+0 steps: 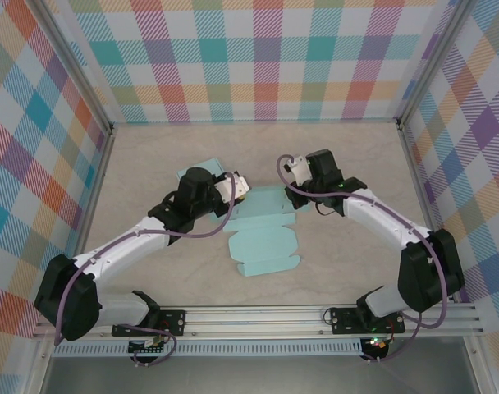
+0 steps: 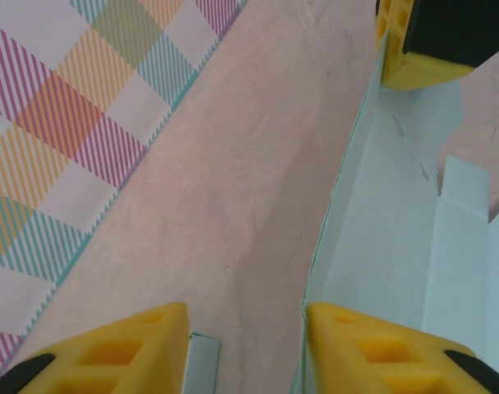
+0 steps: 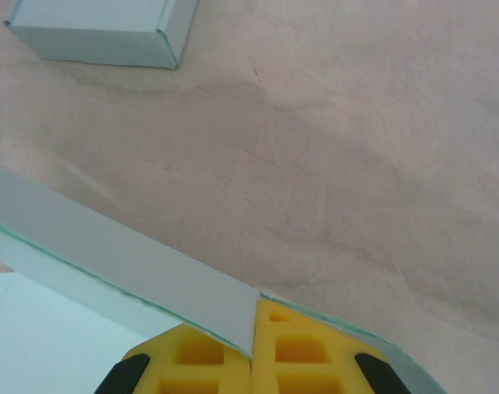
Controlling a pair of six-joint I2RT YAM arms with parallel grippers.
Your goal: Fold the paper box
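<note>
From above, I saw the paper box [image 1: 262, 238] lying mostly flat in the middle of the table [image 1: 356, 164], with the left gripper [image 1: 240, 189] and right gripper [image 1: 292, 168] at its far edge. On the left wrist camera, the fingers [image 2: 373, 349] stood apart, a raised panel just beside one. On the right wrist camera, the pads [image 3: 200, 357] were pressed together, pinching the box's upturned edge; a folded box [image 3: 102, 33] sat beyond.

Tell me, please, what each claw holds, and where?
The right claw pinches the pale blue paper box by one raised flap; the left claw holds nothing.
</note>
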